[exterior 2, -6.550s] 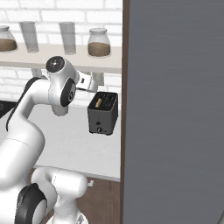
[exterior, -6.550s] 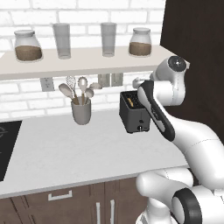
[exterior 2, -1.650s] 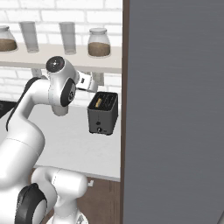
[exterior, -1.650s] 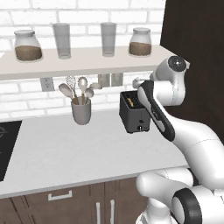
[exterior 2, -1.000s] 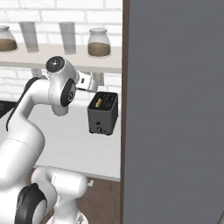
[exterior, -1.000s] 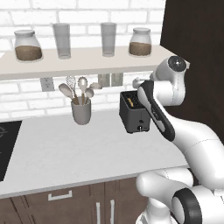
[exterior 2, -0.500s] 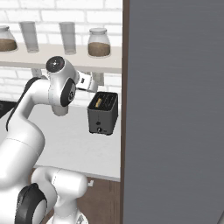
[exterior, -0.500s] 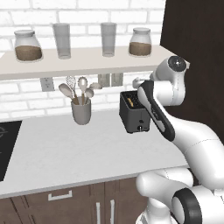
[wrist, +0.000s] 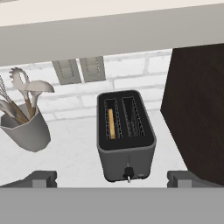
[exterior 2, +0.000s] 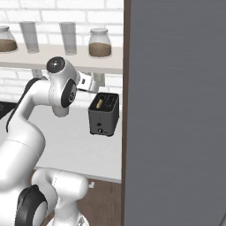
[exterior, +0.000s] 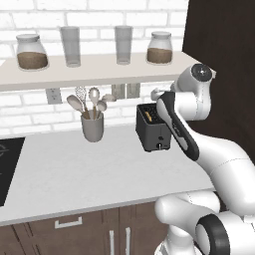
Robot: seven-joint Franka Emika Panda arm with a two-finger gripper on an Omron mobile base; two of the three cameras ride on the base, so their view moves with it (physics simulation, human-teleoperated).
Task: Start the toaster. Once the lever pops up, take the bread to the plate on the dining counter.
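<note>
A: Nearest the hand camera, what do you see?

B: Two end effector (wrist: 112,179) fingertips (wrist: 41,178) set wide apart at the bottom of the hand view, holding nothing, above and in front of the toaster (wrist: 126,135).

A: And the toaster?

B: Upright on the white desk (exterior: 89,169), knob (wrist: 128,172) low on its front. Bread (wrist: 111,124) stands on edge in the left slot as the hand view shows it; the other slot looks empty.

A: What's beside it?

B: A grey cup (exterior: 92,127) of utensils (exterior: 87,98) stands apart to its left. A dark panel (wrist: 197,109) rises just to its right.

A: Behind?

B: A brick wall (exterior: 30,115) with two outlets (wrist: 79,69). Higher up, a shelf (exterior: 84,74) carries two jars (exterior: 31,51) at the ends and two glasses (exterior: 71,46) between them.
</note>
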